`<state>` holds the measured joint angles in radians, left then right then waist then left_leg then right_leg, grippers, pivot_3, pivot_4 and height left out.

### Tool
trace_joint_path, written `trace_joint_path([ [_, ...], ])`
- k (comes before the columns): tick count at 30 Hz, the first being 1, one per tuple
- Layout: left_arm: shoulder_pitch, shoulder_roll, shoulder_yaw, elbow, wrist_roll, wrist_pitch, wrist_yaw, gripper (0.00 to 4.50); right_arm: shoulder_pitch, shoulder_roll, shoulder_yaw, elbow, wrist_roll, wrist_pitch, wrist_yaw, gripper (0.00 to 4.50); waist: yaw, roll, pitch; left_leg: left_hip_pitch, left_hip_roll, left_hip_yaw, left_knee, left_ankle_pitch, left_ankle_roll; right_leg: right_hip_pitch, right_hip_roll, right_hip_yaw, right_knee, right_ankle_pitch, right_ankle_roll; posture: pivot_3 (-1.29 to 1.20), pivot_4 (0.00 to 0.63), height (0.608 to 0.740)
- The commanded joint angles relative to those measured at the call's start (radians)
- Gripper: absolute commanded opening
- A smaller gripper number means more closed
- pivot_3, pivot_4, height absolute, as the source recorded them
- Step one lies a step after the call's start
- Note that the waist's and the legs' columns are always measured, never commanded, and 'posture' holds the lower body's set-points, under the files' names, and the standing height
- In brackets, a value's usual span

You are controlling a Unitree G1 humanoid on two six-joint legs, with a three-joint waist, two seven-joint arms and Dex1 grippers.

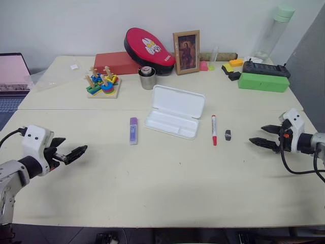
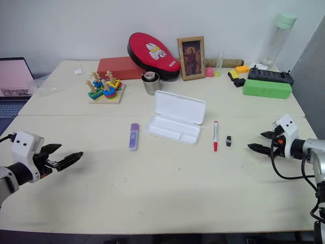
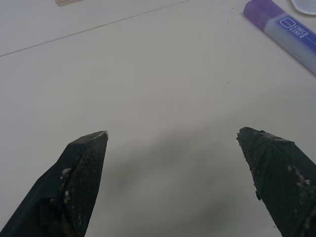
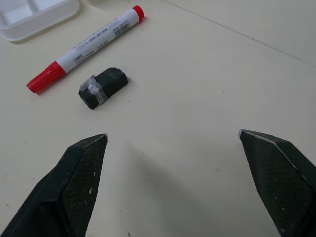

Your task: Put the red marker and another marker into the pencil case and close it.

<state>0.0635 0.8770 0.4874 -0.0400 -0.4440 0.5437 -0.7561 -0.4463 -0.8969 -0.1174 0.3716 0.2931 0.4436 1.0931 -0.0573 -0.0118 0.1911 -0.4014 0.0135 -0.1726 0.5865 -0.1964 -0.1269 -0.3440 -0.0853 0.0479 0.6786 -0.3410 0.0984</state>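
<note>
Both of your claws stand wide and empty: the left claw (image 1: 76,151) hangs over bare desk (image 1: 167,173) at the near left, the right claw (image 1: 260,137) at the right edge, aimed in toward the middle. The pencil case (image 1: 175,112) lies open in the centre, lid hinged up on its far side, tray nearest you. The red marker (image 1: 214,130) lies just right of the case, running near to far, and the purple marker (image 1: 133,130) lies just left of it, well apart from the left claw. Your main hazard on the right is the small dark stub (image 1: 228,134) sitting just beside the red marker, between it and your claw; come in from the right and you could push the stub into the pen and roll it, or pinch the stub instead. The pen is slim and round, so a claw closing off centre will likely squirt it along the desk or against the case. The case looks light; nudge its tray while reaching for either marker and it may slide or swing. When dropping the pens in, lay them lengthways, or one sticking over the rim will probably stop the lid from shutting.
</note>
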Motion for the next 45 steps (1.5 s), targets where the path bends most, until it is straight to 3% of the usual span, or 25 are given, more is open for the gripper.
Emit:
trace_joint_path([
  [1, -0.011, -0.005, 0.049, -0.025, -0.024, -0.002, -0.001, 4.50, -0.016, -0.016, -0.010, -0.002, -0.004, -0.018, 0.014, 4.47, 0.000, 0.000, 0.000, 0.000, 0.000, 0.000, 0.000, 0.000, 0.000, 0.000, 0.000, 0.000, 0.000, 0.000, 0.000, 0.00, 0.150, 0.740],
  [29, -0.066, -0.012, 0.015, 0.011, -0.015, -0.020, -0.011, 4.50, 0.014, -0.027, -0.026, -0.002, 0.002, -0.038, 0.023, 4.47, 0.000, 0.000, 0.000, 0.000, 0.000, 0.000, 0.000, 0.000, 0.000, 0.000, 0.000, 0.000, 0.000, 0.000, 0.000, 0.00, 0.150, 0.740],
  [35, -0.197, -0.131, -0.066, -0.208, -0.176, 0.031, -0.006, 4.50, -0.067, -0.003, 0.042, -0.148, 0.043, 0.025, 0.097, 4.47, 0.001, 0.000, 0.000, 0.000, 0.000, 0.000, 0.001, 0.000, 0.000, 0.000, 0.000, 0.000, 0.000, 0.000, 0.000, 0.00, 0.150, 0.740],
  [41, -0.325, -0.227, -0.163, -0.289, -0.228, 0.040, 0.019, 4.50, -0.180, 0.087, 0.157, -0.259, 0.044, 0.124, 0.092, 4.47, -0.002, -0.002, 0.000, 0.000, 0.000, 0.000, 0.003, 0.000, 0.000, 0.002, 0.000, 0.000, 0.000, 0.000, 0.001, 0.00, 0.150, 0.740],
  [45, -0.350, -0.233, -0.255, -0.331, -0.239, 0.068, -0.017, 4.50, -0.218, 0.172, 0.242, -0.336, 0.025, 0.190, 0.037, 4.47, -0.003, -0.001, 0.001, -0.001, 0.000, 0.000, 0.002, 0.000, 0.000, 0.001, 0.000, 0.000, 0.000, 0.000, 0.001, 0.00, 0.150, 0.740],
])
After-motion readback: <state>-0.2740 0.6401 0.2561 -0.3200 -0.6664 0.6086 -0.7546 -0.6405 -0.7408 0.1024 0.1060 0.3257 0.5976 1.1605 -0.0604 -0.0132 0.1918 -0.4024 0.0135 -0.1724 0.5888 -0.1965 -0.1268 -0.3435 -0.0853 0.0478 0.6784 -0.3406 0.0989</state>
